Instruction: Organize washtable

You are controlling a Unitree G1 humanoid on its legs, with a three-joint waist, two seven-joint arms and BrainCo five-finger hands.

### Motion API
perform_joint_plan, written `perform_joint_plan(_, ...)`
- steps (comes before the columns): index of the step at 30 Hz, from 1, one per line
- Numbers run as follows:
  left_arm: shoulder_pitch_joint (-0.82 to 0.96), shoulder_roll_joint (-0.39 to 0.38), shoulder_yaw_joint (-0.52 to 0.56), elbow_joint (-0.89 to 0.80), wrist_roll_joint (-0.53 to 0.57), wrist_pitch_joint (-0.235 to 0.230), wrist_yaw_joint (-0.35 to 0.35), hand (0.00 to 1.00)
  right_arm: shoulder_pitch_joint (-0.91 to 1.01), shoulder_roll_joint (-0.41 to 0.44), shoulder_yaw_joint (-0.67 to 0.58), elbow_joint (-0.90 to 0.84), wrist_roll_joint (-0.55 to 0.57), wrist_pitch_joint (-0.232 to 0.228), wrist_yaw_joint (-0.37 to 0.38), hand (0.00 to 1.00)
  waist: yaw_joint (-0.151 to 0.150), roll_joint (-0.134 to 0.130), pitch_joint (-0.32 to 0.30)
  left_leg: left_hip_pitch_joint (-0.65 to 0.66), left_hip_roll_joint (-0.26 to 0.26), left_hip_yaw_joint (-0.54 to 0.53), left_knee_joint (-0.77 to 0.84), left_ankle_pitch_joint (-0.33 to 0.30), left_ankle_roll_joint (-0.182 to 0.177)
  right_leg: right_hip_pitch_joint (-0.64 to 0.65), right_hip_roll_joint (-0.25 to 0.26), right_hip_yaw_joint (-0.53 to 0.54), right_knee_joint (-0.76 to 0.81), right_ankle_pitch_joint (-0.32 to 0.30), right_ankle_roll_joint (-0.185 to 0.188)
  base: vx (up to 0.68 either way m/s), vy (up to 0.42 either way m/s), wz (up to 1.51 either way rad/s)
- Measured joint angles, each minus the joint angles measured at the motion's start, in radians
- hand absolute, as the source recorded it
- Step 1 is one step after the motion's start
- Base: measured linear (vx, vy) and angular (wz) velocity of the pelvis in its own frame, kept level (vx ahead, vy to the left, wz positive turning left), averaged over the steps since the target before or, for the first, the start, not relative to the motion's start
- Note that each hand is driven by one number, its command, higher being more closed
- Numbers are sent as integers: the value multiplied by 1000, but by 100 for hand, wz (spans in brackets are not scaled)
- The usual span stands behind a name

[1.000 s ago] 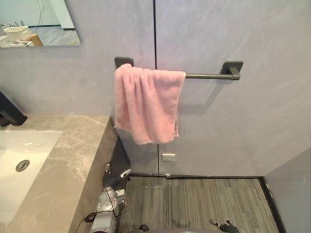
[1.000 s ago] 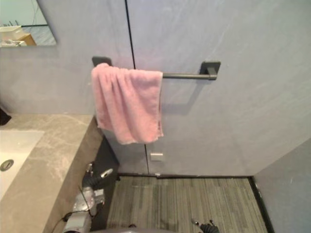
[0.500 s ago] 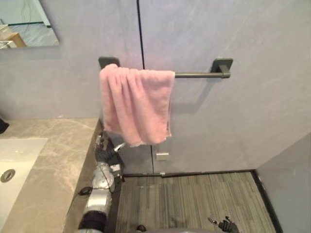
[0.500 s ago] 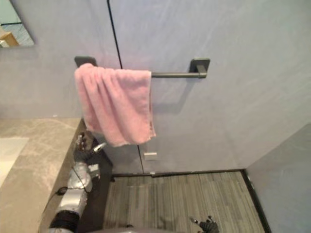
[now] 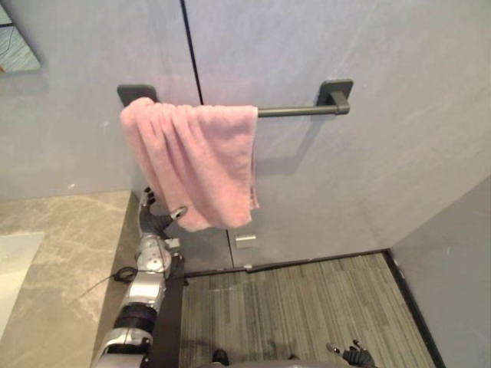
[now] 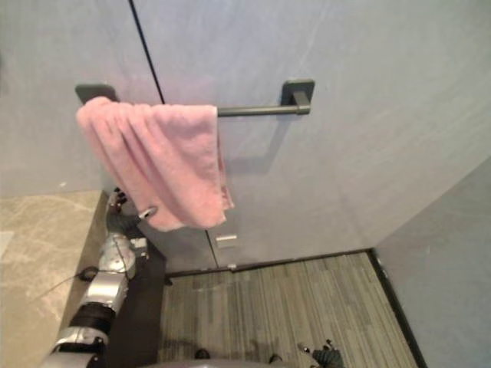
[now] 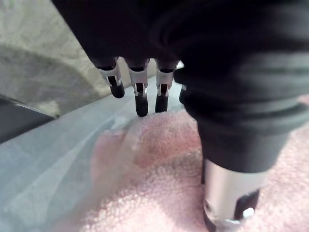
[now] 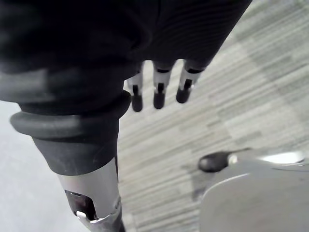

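Note:
A pink towel (image 5: 196, 161) hangs bunched over the left end of a dark wall rail (image 5: 299, 111). My left hand (image 5: 156, 221) is raised beside the counter's end, just at the towel's lower left edge, thumb out toward the cloth. In the left wrist view its fingers (image 7: 139, 93) are straight and uncurled, with the towel (image 7: 159, 193) right under them; I cannot tell if they touch it. My right hand (image 5: 356, 355) hangs low over the floor, its fingers (image 8: 159, 93) relaxed and holding nothing.
A beige marble counter (image 5: 69, 245) runs along the left, with a white sink's edge (image 5: 14, 257) at the far left. A small white plate (image 5: 245, 241) sits on the wall under the towel. Grey striped flooring (image 5: 307, 307) lies below, a grey wall at the right.
The camera has swung right, so everything has slid left in the picture. My left hand has risen from low beside the counter up to the towel's lower edge.

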Motion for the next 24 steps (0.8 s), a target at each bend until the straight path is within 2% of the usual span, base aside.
perform_joint_plan(1,-7,0,1,4,-1,0,5,100,0,0,0,0,0,-2,0,0,0,0,0,-2,0,0,0,0,0,-1,0,3,-4,3,-1,-29,-16,-5)
perform_joint_plan(8,-75,41,-11,69,-4,-1,-41,100,1,-5,37,-12,1,-2,1,0,-4,-4,-2,-17,-2,-1,0,0,0,-25,-1,18,-6,25,13,-70,-10,-7)
perform_joint_plan(11,-88,58,-31,69,-7,-3,-47,100,0,-11,71,-71,1,-5,0,0,-22,-8,-2,-21,-4,-1,0,0,0,-35,-3,26,-8,31,15,-65,-5,-9)
perform_joint_plan(15,-94,61,-31,63,-29,-7,-62,100,10,-28,99,-291,-1,-8,-5,0,-28,-8,-2,-37,-5,-3,0,1,1,-48,-2,34,-25,49,21,-39,-18,-8)
perform_joint_plan(17,-93,61,-30,55,-33,-7,-66,100,6,-46,100,-388,-13,-26,-15,0,-26,-9,-3,-37,-5,-7,0,2,2,-48,-1,34,-25,50,22,2,-35,-1)
perform_joint_plan(24,-82,57,-29,-30,-33,-21,-67,100,-47,-111,97,-593,-55,-58,-41,0,-29,-9,-3,-31,-5,-37,1,2,2,-35,0,27,-28,50,21,6,-33,3)
